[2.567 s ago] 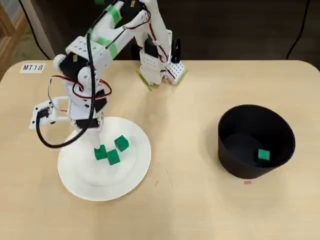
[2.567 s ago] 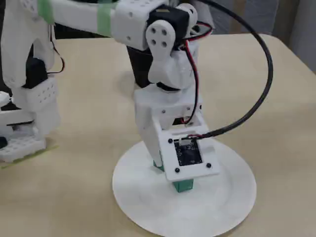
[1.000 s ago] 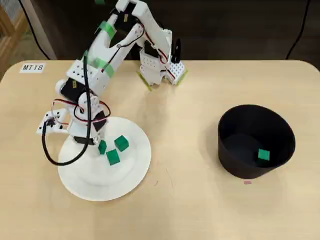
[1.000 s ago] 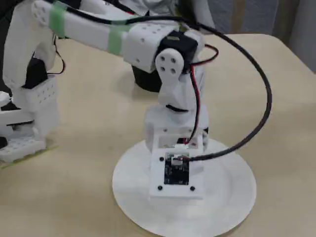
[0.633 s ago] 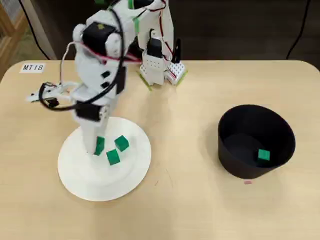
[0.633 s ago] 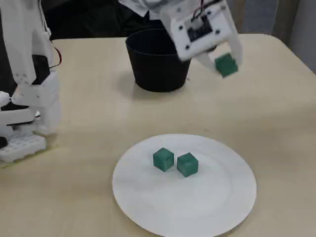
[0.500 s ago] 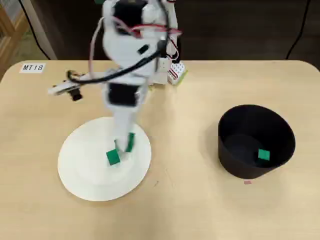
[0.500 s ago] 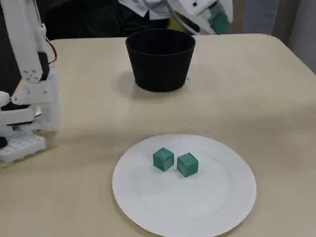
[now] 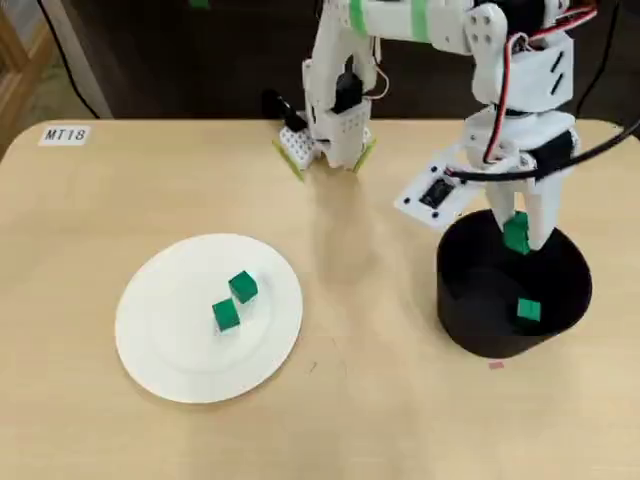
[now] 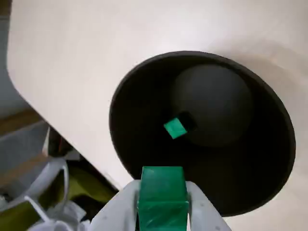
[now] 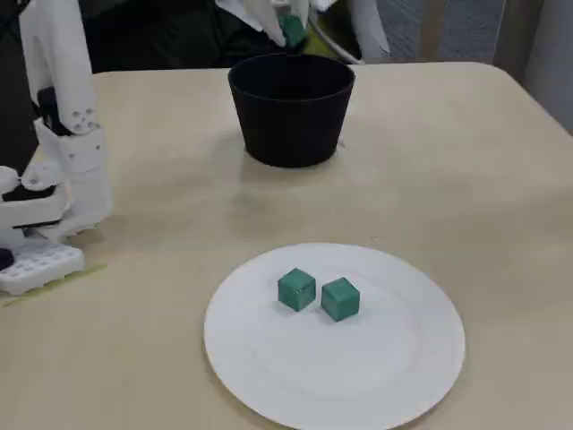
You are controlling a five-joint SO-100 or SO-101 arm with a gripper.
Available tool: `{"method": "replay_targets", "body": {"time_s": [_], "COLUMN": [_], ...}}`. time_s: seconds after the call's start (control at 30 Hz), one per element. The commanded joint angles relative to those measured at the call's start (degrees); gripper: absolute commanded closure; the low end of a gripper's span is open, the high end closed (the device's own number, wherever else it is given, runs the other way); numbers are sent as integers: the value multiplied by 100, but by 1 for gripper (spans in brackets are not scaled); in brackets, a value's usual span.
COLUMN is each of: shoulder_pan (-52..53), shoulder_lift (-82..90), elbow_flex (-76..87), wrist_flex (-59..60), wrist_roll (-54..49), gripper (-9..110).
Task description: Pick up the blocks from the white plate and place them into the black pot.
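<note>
My gripper [image 9: 518,236] hangs over the black pot [image 9: 470,322], shut on a green block [image 9: 516,237]. The wrist view shows that held block [image 10: 161,195] between the white fingers, above the pot's [image 10: 139,91] mouth. One green block [image 9: 528,311] lies on the pot's floor [image 10: 174,128]. Two green blocks [image 9: 243,287] [image 9: 226,316] sit side by side on the white plate [image 9: 165,345]; the fixed view shows them [image 11: 296,289] [image 11: 340,298] near the plate's [image 11: 394,376] middle. There the gripper [image 11: 292,31] holds the block above the pot's [image 11: 291,116] far rim.
The arm's white base [image 9: 328,125] stands at the table's back edge, seen at the left in the fixed view [image 11: 45,206]. A label reading MT18 [image 9: 66,134] lies at the back left corner. Bare table lies between plate and pot.
The gripper closed on one block on the plate, lifted it and swung across the table to above the pot. Two blocks stay on the plate.
</note>
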Motion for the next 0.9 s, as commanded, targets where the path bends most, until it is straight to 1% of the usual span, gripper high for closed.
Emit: {"method": "replay_targets", "body": {"time_s": [0.0,0.23,0.47,0.5,0.6,0.67,0.8,0.83,0.87], "shoulder_pan": [-105,53,211,220,202,185,185,193,202], "shoulder_lift": [9,-26,-185,-185,-123,-97,-53,-35,-9], "elbow_flex": [369,1187,1178,1160,1151,1151,1151,1151,1151], "wrist_flex": [-422,-1371,-1696,-1679,-1652,-1635,-1591,-1591,-1591], "wrist_roll": [-70,-264,-334,-343,-580,-624,-624,-606,-563], "gripper": [104,104,104,101,85,79,77,78,83]}}
